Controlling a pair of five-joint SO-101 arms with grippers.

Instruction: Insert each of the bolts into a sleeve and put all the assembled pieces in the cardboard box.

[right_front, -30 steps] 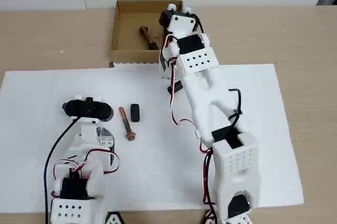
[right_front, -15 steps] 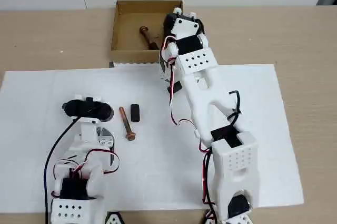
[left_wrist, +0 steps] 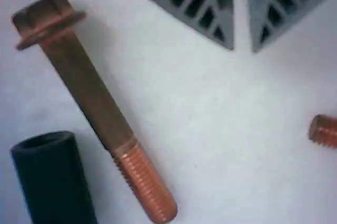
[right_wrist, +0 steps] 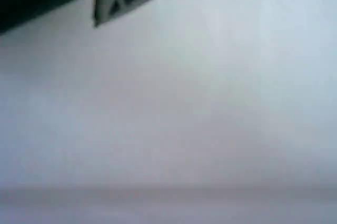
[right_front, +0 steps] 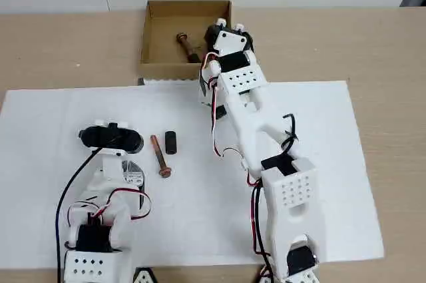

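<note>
because the bolt [right_front: 159, 155] and the sleeve [right_front: 171, 142] lie free on the white paper [right_front: 80, 116], just beside each other and not yet joined, this pair looks like the work in hand. the bolt has its flanged head at the near end and its threads pointing far, and the sleeve is just right of its far half. the bolt is copper-brown, with a dull smooth shank and a brighter threaded tip. the sleeve is a short black tube with an open bore, lying on its side. the left gripper [left_wrist: 243, 45] sits low over the paper near the bolt's head, its fingers [left_wrist: 208, 2] drawn almost together with nothing between them, so i judge it parked close for a pick. farther off, the cardboard box [right_front: 148, 36] stands on the wooden table [right_front: 60, 43] past the paper's far edge, holding one bolt piece [right_front: 186, 46] that seems to wear a dark sleeve. the right arm [right_front: 246, 106] stretches to the box's near right corner, likely placed for dropping pieces in; whether the right gripper [right_front: 209, 91] is released or clenched i cannot tell
</note>
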